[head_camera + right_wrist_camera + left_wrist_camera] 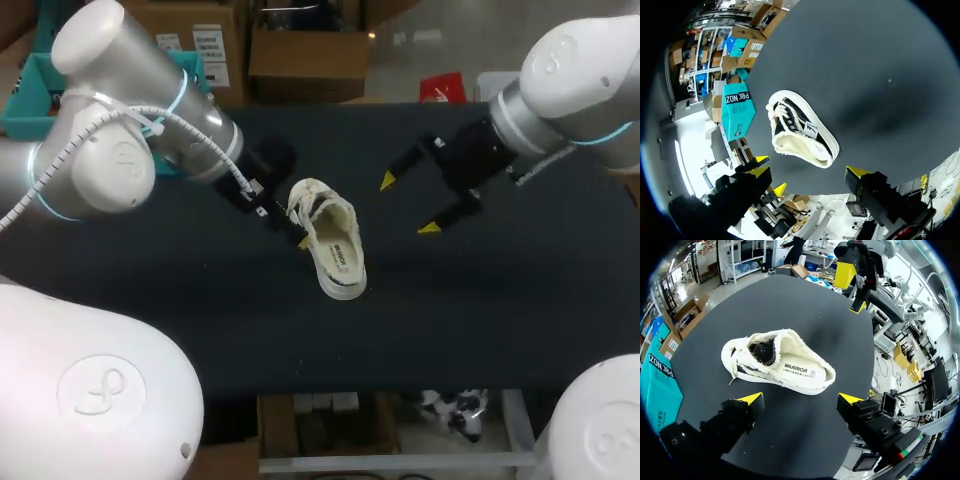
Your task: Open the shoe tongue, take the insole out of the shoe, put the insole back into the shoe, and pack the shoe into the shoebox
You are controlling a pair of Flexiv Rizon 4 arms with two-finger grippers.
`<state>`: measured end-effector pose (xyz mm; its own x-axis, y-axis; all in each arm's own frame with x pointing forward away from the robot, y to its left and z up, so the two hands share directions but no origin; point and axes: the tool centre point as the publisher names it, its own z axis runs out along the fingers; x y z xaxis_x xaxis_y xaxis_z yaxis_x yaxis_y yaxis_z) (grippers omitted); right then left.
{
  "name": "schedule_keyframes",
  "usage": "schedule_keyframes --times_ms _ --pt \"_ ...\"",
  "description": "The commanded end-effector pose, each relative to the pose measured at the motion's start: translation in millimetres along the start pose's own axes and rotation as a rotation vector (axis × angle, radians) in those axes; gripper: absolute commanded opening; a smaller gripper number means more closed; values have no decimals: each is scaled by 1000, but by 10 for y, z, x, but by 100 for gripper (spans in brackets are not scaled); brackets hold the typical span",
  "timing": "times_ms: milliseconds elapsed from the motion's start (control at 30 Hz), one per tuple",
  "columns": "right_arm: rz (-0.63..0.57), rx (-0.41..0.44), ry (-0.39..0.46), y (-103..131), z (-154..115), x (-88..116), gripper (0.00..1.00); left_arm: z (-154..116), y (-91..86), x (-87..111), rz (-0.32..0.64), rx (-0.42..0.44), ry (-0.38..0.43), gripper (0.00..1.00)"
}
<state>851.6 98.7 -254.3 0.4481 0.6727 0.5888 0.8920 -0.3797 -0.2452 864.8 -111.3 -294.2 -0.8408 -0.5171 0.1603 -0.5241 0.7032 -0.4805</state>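
- Shoe (328, 240): you have it mid-table on the black table (500, 330). The toe points far and the heel points near. The opening faces up.
- The insole (800, 371) shows inside the shoe, lying in the heel section. The laces (785, 112) sit toward the toe end.
- Left gripper (290, 228): it is on the shoe's left side, close in. In the left wrist view the shoe (780, 367) lies just ahead of this gripper (800, 400), in line with the gap between its fingers.
- The left fingers are spread wide and grip nothing. In the head view one yellow tip is just beside the shoe's left edge; you cannot tell whether it touches.
- Right gripper (408, 205): it is right of the shoe and slightly farther back, clearly apart from it.
- The right fingers are spread wide and hold nothing. In the right wrist view the shoe (802, 127) lies ahead of this gripper (807, 172), untouched.
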Motion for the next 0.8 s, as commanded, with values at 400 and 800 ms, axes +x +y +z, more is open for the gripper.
schedule_keyframes --times_ms 400,800 --pt "-160 81 -144 8 -356 28 100 77 -108 37 -68 -65 -79 100" --pt "-511 37 -284 -126 -709 -98 100 406 -156 49 -578 -135 -208 100"
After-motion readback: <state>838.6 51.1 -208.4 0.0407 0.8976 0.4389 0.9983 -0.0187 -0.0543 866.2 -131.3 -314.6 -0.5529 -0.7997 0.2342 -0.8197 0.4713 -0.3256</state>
